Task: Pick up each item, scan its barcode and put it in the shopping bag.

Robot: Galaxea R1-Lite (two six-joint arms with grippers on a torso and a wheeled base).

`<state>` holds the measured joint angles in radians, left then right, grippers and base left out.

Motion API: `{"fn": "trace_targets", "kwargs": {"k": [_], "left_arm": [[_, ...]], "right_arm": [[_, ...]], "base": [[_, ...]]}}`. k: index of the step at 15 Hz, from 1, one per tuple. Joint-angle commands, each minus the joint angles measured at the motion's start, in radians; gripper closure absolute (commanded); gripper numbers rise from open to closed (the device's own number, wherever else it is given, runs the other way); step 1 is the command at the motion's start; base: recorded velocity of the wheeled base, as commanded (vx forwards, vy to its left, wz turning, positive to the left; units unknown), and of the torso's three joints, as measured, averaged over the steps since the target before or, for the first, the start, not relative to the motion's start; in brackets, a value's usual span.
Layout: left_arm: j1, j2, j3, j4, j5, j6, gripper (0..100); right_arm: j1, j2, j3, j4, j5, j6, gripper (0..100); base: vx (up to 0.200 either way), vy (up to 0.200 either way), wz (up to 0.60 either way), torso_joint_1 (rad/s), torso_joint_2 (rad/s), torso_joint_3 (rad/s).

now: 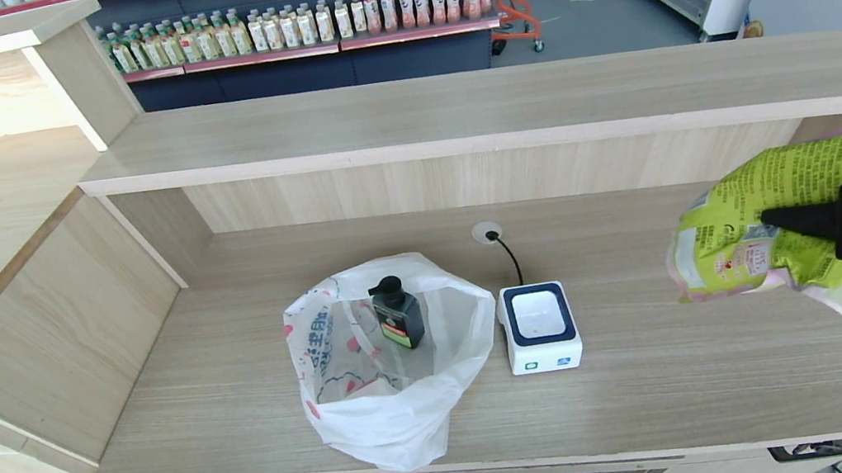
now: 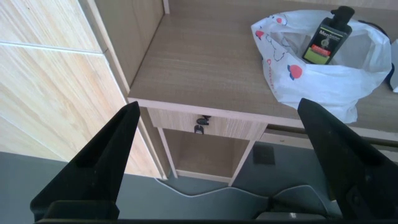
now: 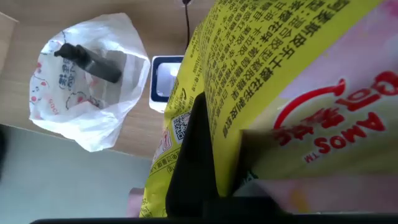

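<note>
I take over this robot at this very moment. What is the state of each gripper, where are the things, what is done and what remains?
Left gripper: open and holding nothing, in front of the counter, toward its left end.
Right gripper: shut on the snack bag, in the air over the counter's right end.
Shopping bag: open on the counter, with the scanner just to its right.
Done: the bottle is in the bag.
Left: scan the snack bag, then put it in the bag.
</note>
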<state>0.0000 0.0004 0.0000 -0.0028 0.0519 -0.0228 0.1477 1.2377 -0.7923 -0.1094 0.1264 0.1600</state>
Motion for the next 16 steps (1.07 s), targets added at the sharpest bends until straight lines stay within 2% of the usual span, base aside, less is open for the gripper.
{"fn": "trace_targets", "kwargs": {"k": [1, 3, 12, 16], "left_arm": [[0.000, 0.000, 0.000, 0.000, 0.002, -0.009, 0], [0.000, 0.000, 0.000, 0.000, 0.000, 0.003, 0], [0.000, 0.000, 0.000, 0.001, 0.000, 0.010, 0], [0.000, 0.000, 0.000, 0.001, 0.000, 0.009, 0]], "right_arm": [[0.061, -0.026, -0.008, -0.003, -0.001, 0.003, 100], [0.087, -0.027, -0.008, -0.001, -0.001, 0.010, 100], [0.086, -0.024, 0.002, -0.001, 0.001, 0.018, 100], [0.086, -0.017, -0.002, -0.001, 0.001, 0.016, 100]], "base": [[0.000, 0.000, 0.00, 0.000, 0.00, 0.000], [0.000, 0.000, 0.00, 0.000, 0.00, 0.000], [0.000, 0.000, 0.00, 0.000, 0.00, 0.000], [0.000, 0.200, 0.00, -0.004, 0.00, 0.004]]}}
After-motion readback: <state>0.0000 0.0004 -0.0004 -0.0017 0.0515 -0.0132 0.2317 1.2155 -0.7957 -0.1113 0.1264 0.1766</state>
